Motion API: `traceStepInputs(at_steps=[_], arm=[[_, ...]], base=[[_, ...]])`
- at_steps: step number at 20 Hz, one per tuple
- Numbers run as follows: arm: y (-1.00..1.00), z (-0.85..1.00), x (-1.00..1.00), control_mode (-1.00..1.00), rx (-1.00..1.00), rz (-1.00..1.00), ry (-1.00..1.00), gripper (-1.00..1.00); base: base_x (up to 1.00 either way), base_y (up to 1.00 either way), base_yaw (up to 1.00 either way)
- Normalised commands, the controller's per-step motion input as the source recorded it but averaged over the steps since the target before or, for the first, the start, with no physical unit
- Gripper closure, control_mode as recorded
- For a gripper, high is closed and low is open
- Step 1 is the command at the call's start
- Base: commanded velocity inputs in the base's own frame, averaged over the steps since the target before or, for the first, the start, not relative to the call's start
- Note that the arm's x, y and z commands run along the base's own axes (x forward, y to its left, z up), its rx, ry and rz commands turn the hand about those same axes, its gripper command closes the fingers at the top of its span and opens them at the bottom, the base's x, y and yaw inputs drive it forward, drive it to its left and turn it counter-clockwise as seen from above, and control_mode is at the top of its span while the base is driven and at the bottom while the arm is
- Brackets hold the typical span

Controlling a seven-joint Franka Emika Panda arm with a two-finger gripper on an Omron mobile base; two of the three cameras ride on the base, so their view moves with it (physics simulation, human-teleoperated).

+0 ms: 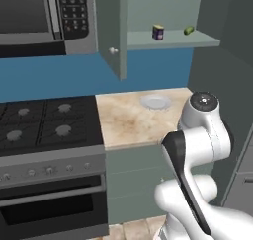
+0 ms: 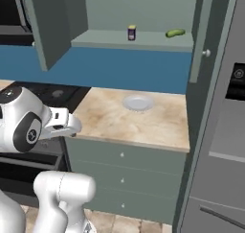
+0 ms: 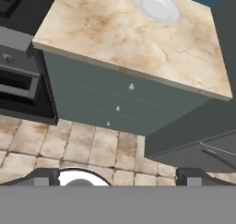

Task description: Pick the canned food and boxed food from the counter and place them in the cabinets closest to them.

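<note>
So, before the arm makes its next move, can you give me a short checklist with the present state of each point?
1. Canned food on the cabinet shelf, upright: ok.
2. Cabinet doors open: ok.
3. Boxed food located: cannot tell; no red box seen on the counter.
4. Gripper open and holding nothing: ok.
5. Plate lies alone on the counter, away from the edge: ok.
6. Green object on the shelf, apart from the can: ok.

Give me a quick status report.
Pincer open, empty. Canned food on open cabinet shelf. Plate on counter.
</note>
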Motion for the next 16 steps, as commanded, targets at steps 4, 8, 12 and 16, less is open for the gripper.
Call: traceStepInputs(at_steps=[4, 8, 12, 16], arm=[[0.0, 0.0, 0.0, 1.0, 0.0, 0.0, 0.0, -1.0], [0.0, 0.0, 0.0, 1.0, 0.0, 0.0, 0.0, -1.0], [0.0, 0.0, 0.0, 1.0, 0.0, 0.0, 0.0, -1.0], [0.0, 0.0, 0.0, 1.0, 0.0, 0.0, 0.0, -1.0]], base=[[-0.26, 0.67, 0.0], [-0.24, 0.65, 0.0], [-0.24, 0.68, 0.0], [-0.24, 0.71, 0.0]])
